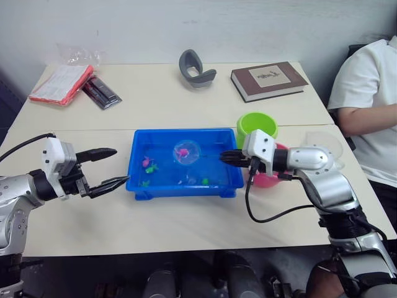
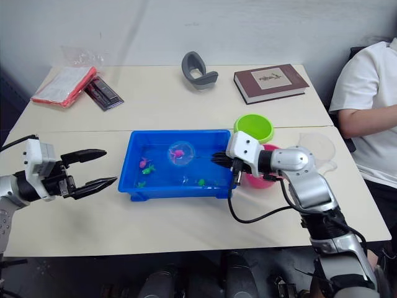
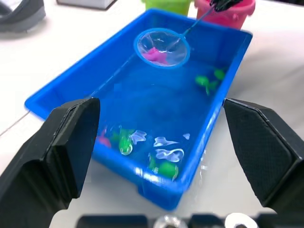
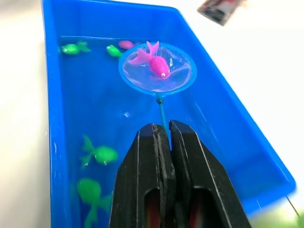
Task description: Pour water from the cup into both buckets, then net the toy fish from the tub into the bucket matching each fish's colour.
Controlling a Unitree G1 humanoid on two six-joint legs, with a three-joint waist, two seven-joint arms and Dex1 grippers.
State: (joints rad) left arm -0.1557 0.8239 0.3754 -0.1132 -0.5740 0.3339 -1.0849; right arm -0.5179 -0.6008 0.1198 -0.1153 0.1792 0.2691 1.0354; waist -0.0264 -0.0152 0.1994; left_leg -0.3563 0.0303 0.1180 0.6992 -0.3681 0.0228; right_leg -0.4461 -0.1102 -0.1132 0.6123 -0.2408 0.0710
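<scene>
Netting step: right gripper [image 4: 164, 137] is clamped on the net [image 4: 156, 67] handle, hoop held over the tub [image 1: 139, 180] at frame centre, one pink fish [image 4: 154, 61] lying in the mesh. Left gripper [image 1: 105, 169], lower left, is spread wide and holds nothing.

Next move, as I read it: swing the hoop right to the pink bucket [image 1: 268, 180] (mostly hidden behind the right arm) and tip the fish in, not into the green bucket [image 1: 255, 126] just above it. Keep the hoop level; the mesh looks shallow.

Tub is glossy rigid blue plastic holding water, green fish [image 4: 99, 154] and another pink one loose in it. Cup [image 1: 324, 144] sits at right edge, clear and thin-walled.
</scene>
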